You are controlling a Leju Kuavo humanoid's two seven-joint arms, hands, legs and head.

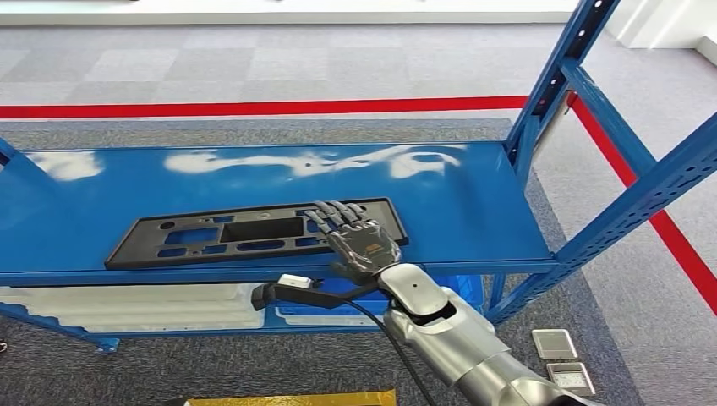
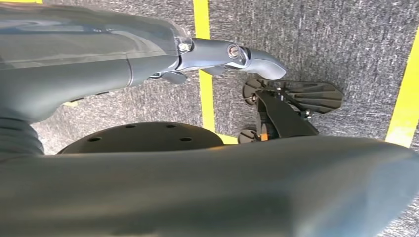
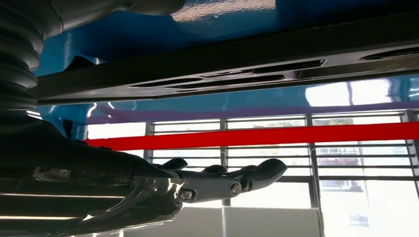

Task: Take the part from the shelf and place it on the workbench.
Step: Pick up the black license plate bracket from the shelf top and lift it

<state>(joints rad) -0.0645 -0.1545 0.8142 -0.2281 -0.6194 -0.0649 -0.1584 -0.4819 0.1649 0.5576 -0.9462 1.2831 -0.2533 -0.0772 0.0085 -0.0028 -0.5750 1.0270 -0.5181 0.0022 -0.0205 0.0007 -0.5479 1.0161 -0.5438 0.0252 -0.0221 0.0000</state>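
Note:
A flat black part [image 1: 245,233] with several cut-outs lies along the front of the blue shelf [image 1: 254,182]. My right hand [image 1: 359,237] reaches over the part's right end, its fingers stretched out above the top face. In the right wrist view the part [image 3: 247,64] runs across as a dark bar. The straight fingers [image 3: 222,182] stand a little off it, with a gap between them and the part, and grip nothing. My left hand [image 2: 222,54] hangs over grey carpet with its fingers straight and holds nothing.
A blue upright post [image 1: 550,85] and a slanted brace [image 1: 643,194] frame the shelf's right side. White sheets [image 1: 127,304] lie on the lower level. A red floor line [image 1: 254,108] runs behind the shelf. Two small grey squares [image 1: 554,342] lie on the carpet at right.

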